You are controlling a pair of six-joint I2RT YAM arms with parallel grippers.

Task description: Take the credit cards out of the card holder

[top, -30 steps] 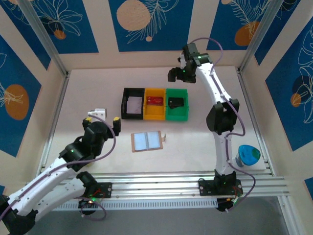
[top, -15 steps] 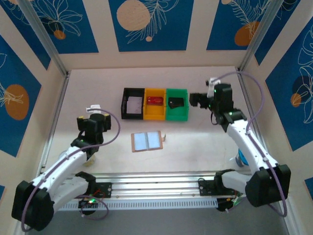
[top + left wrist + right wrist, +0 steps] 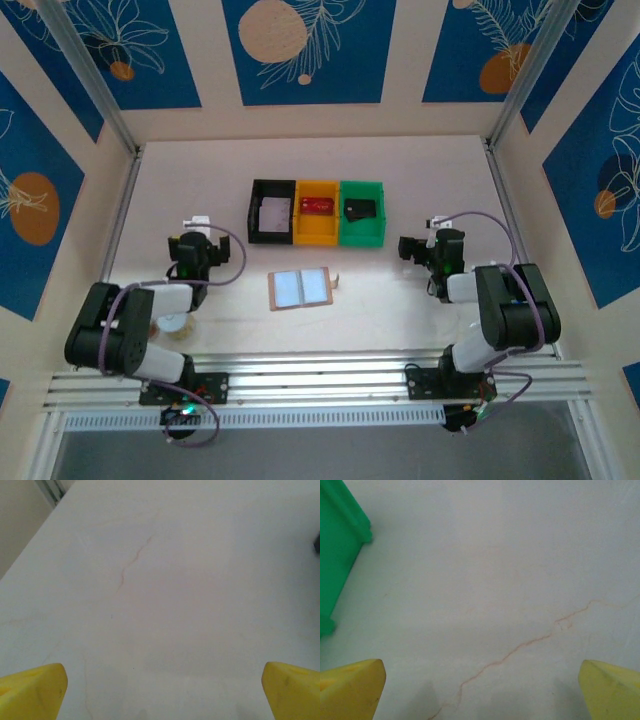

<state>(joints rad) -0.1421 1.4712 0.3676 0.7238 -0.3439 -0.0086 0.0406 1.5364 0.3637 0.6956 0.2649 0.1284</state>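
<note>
Folding back toward their bases, both arms now sit tucked low at the near edge of the table (image 3: pixel 440 160), where a second ago the right arm reached far out beyond the green bin (image 3: pixel 362 228) and the left arm stretched forward on its own side. The left gripper (image 3: pixel 194 238) rests near the left rail, well apart from everything else. Its yellow fingertips (image 3: pixel 31 690) stand at the two bottom corners of the left wrist view, jaws spread wide with only bare tabletop between them. The right gripper (image 3: pixel 436 240) has come back to the right of the bins, and its jaws are likewise spread wide and hold nothing. In the right wrist view its fingertips (image 3: pixel 351 687) frame bare, faintly cracked tabletop, with a corner of the green bin at the upper left.

The card holder (image 3: pixel 300 289) has not moved. It lies open and flat at the middle of the table, near side of the bins, its grey-blue pockets facing up, and neither gripper touches it. The black bin (image 3: pixel 256 212), yellow bin (image 3: pixel 317 232) and green bin stand in a row as before, holding a white card (image 3: pixel 273 211), a red card (image 3: pixel 318 205) and a black card (image 3: pixel 359 209) in turn
</note>
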